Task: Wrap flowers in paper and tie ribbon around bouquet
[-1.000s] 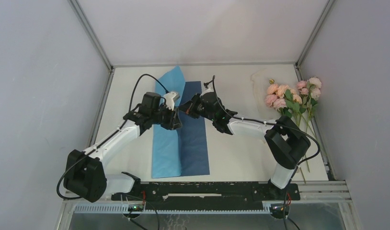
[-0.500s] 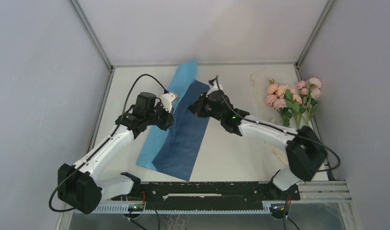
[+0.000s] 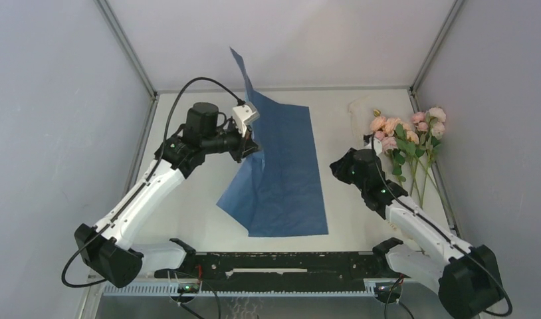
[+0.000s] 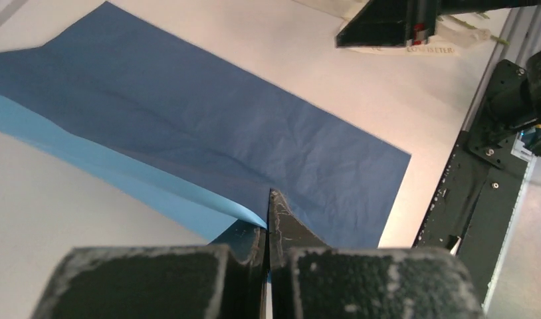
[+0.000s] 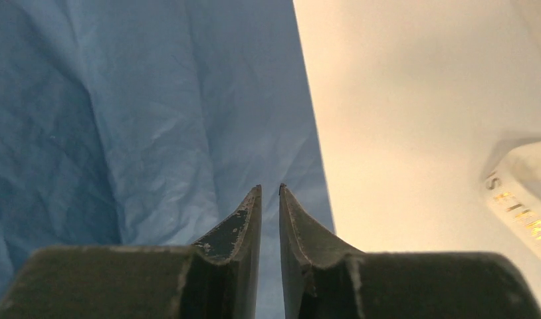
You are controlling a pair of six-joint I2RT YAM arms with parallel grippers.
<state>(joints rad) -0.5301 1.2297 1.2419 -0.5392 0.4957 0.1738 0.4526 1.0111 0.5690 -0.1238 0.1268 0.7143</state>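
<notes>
Found left fingers [image 4: 291, 232] pressed together on a fold of the paper [image 3: 288, 173], one corner raised clear of the surface [image 3: 201, 206]. Noted right fingers [image 5: 234, 226] slightly parted, gripping nothing, near the paper's right edge. Recorded thin, creased sheet, navy face up. Logged flowers [image 3: 404, 136] along the surface's right edge, ribbon [image 5: 520, 209] nearby.

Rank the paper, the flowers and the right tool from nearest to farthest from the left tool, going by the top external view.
1. paper: pinched in the left tool at its raised left edge, so in contact.
2. right tool: to the right, just beyond the paper's right edge.
3. flowers: farthest, along the table's right side near the wall.
</notes>
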